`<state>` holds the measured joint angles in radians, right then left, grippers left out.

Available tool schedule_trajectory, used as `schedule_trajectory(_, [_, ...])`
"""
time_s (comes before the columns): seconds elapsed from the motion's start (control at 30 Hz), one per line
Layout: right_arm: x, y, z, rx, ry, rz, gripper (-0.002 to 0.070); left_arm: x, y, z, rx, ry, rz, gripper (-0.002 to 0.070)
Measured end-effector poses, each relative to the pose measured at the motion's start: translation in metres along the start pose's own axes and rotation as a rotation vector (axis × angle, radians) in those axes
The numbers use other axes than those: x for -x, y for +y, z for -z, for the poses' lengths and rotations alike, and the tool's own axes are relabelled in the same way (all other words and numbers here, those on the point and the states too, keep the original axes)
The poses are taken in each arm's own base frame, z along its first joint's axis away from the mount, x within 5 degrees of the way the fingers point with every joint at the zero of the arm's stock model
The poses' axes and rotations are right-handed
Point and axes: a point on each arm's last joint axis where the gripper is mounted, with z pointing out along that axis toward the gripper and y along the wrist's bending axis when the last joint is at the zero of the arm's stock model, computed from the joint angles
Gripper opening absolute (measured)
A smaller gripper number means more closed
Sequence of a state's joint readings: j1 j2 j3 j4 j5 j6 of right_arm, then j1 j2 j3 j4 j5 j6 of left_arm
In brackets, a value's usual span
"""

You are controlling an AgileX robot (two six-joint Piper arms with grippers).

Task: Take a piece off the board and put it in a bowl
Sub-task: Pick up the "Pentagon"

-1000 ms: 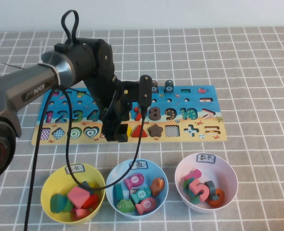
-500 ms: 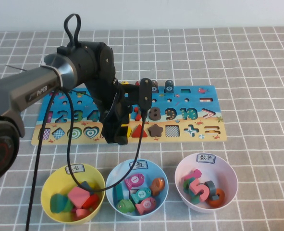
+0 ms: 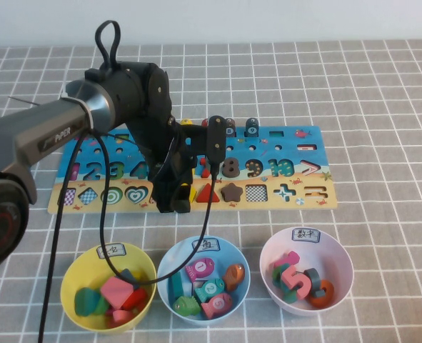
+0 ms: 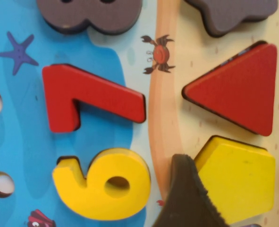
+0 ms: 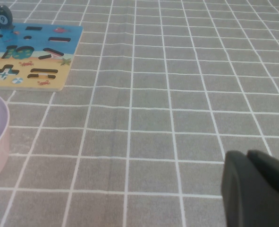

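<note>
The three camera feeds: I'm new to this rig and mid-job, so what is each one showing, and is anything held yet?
The high view looks down from the robot's side. The left gripper, on the black arm, is low over the puzzle board. In front sit a yellow bowl, a light blue bowl and a pink bowl, each with pieces inside. The left wrist view is a close-up: one dark fingertip touches the edge of the yellow pentagon, beside the red triangle, red 7 and yellow 6. The pentagon sits in its slot, not lifted. The right gripper is parked over the bare mat, shut, holding nothing.
</note>
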<state>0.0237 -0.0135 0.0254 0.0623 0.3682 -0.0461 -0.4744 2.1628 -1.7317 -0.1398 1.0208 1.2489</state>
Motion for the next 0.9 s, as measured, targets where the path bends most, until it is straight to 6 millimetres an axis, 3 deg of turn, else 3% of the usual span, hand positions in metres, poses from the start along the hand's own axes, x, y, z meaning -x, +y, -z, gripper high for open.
schedule_trajectory(0.9, [0.0000, 0.0000, 0.0000, 0.000, 0.000, 0.000, -0.0017, -0.0004, -0.0014, 0.0002, -0.015, 0.005, 0.042, 0.0382])
